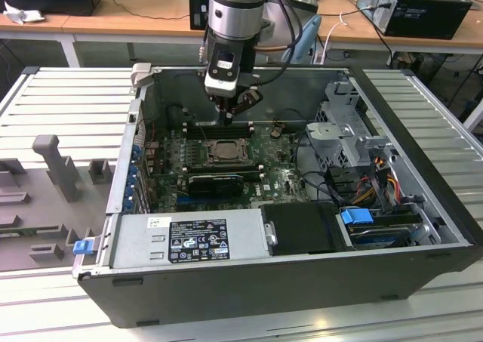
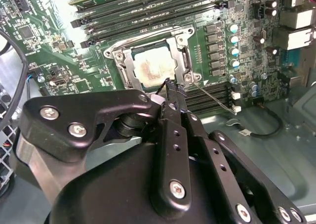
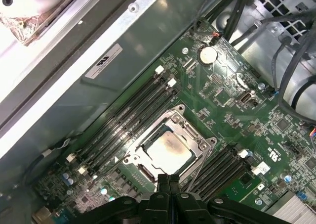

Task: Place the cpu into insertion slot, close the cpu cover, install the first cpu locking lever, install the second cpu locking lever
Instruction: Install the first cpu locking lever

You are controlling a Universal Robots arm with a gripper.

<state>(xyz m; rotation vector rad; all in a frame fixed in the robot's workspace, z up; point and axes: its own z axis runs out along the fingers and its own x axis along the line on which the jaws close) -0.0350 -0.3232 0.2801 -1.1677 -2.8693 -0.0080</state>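
In the exterior view the computer case (image 1: 249,281) lies on its side in the middle of the frame with its open face up. This lets the arm reach straight down to the board from the upper centre. The gripper (image 1: 226,118) hangs just above the far edge of the socket (image 3: 150,136), a little toward the exterior view's left of centre. The chip (image 3: 166,147) lies flat in that socket, its pale, stained metal top facing up, so the placing step looks done. The grey metal cover (image 2: 181,56) appears to be folded down around the chip, framing it through its cut-out. That is presumably how the chip is kept seated on the pins. In both wrist views the two fingers are pressed together with nothing between them. Together they form one narrow black tip (image 2: 170,84), which I judge is meant for pushing a thin part rather than gripping one. That tip sits at the cover's edge, close to a small hooked piece, though I cannot tell whether it touches. A thin metal rod (image 2: 212,96) runs out from the cover's corner across the memory slots (image 2: 212,103). It may be a locking lever, but whether either lever is latched I cannot tell. In the exterior view the black graphics card (image 1: 215,182) lies just in front of the socket, clear of the arm.
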